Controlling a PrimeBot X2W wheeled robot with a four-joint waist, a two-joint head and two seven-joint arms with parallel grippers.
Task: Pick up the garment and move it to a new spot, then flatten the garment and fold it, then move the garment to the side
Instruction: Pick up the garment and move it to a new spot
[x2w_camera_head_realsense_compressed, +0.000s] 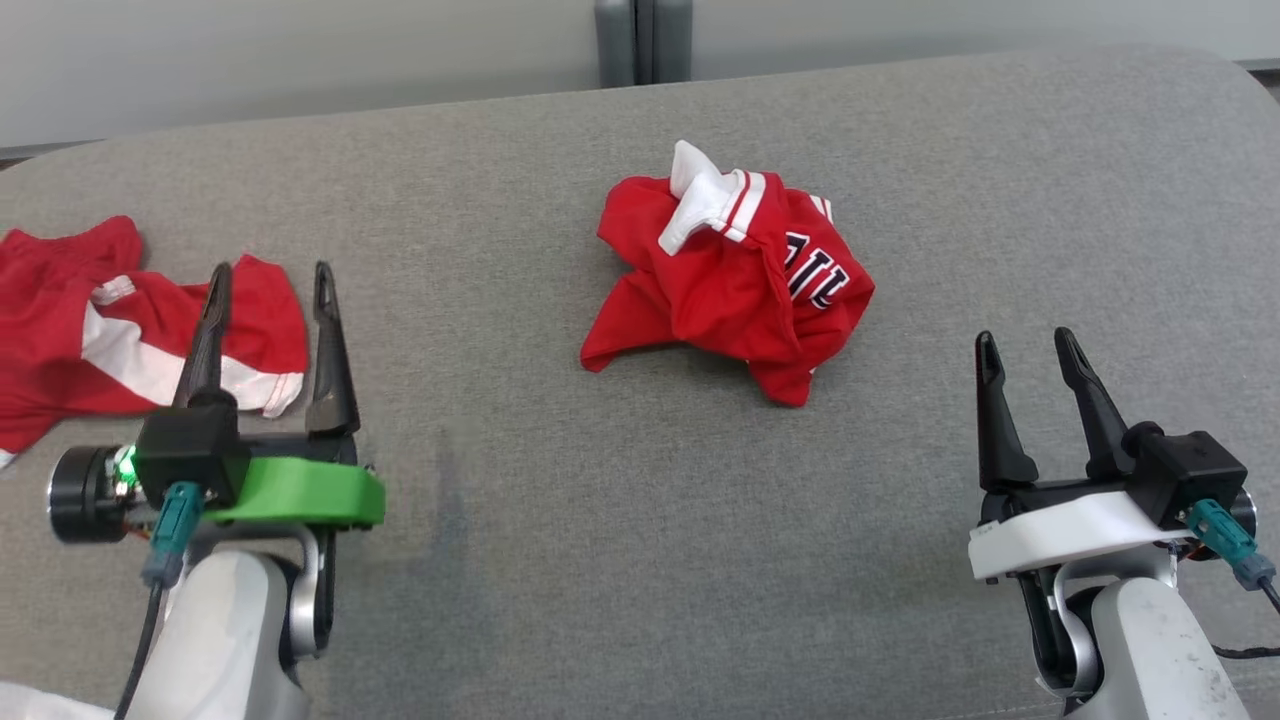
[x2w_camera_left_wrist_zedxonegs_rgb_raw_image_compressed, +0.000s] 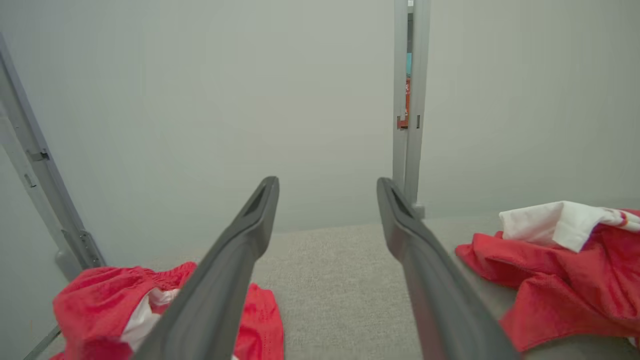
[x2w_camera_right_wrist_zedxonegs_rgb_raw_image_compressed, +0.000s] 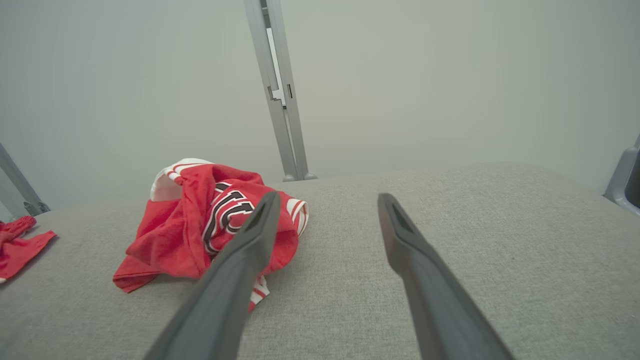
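Grey table (x2w_camera_head_realsense_compressed: 620, 580): broad bare room ahead of both arms, far edge well behind the cloth. Crumpled red jersey (x2w_camera_head_realsense_compressed: 735, 290) lies mid-table, untouched. The red shorts (x2w_camera_head_realsense_compressed: 70, 330) lie at the left edge. Left gripper (x2w_camera_head_realsense_compressed: 270, 270) and right gripper (x2w_camera_head_realsense_compressed: 1025, 338) are both spread and empty. Judged: pick-up pending; next move calls for reaching forward to pinch the red jersey.

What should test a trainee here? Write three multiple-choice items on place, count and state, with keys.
1. The crumpled jersey lies: A) mid grey surface B) on the floor C) draped over the edge.
2. Red garments: A) one B) two C) four.
3. The left gripper and right gripper are: A) open, empty B) shut on cloth C) shut, empty.
Key: 1A, it sits centred ahead of both arms; 2B, the jersey plus the red shorts at the left; 3A, fingers spread with nothing between them.
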